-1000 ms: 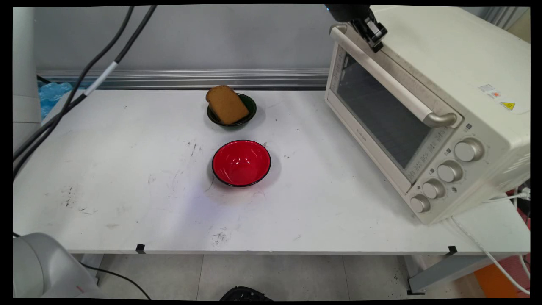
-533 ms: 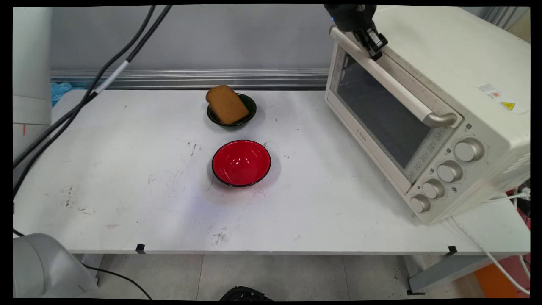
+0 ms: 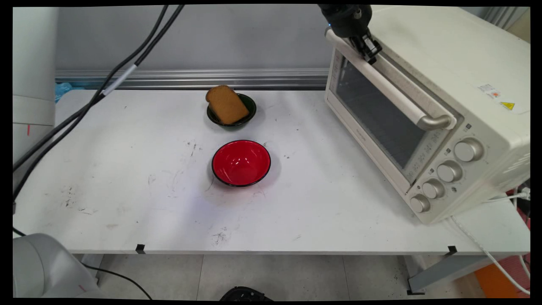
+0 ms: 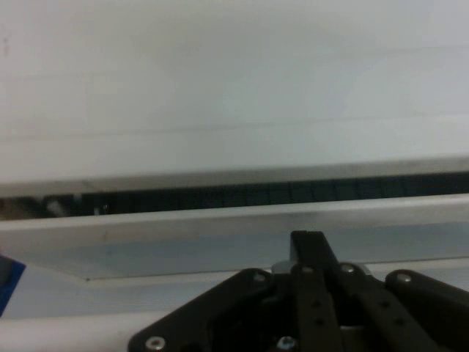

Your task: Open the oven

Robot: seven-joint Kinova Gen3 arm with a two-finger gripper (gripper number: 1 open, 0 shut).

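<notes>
At the far, upper end of the cream metal toaster oven (image 3: 444,63), the black two-finger gripper (image 3: 369,47) is hanging down from above and meeting the oven's long, pale bar handle (image 3: 394,89) close to that handle's end. In the hand view the gripper (image 4: 311,238) is showing its fingers drawn together into a single black post, with the oven door's top edge running crosswise just past their tips. Whether they are pinching the bar or only pressing against it is hard to tell from here. Beyond the handle, a thin dark slot is showing along the top of the glass door (image 3: 377,114), so the door is probably standing slightly ajar. Down the oven front, well away from the hand, four silver knobs (image 3: 449,171) are sitting in a row. Farther off, low and across the white table (image 3: 127,190), a glossy red bowl with a black rim (image 3: 241,163) is standing with nothing in it, and beyond it a slice of brown bread (image 3: 226,104) is leaning in a small dark green bowl (image 3: 253,106); neither is near the hand. The risk lies in the contact: the hand is bearing on a smooth, rounded bar near its end, not its middle, so it could slide off, and an off-centre load could twist the door or drag the whole oven across the table. The black cables (image 3: 127,72) trailing from the arm are hanging well clear.
</notes>
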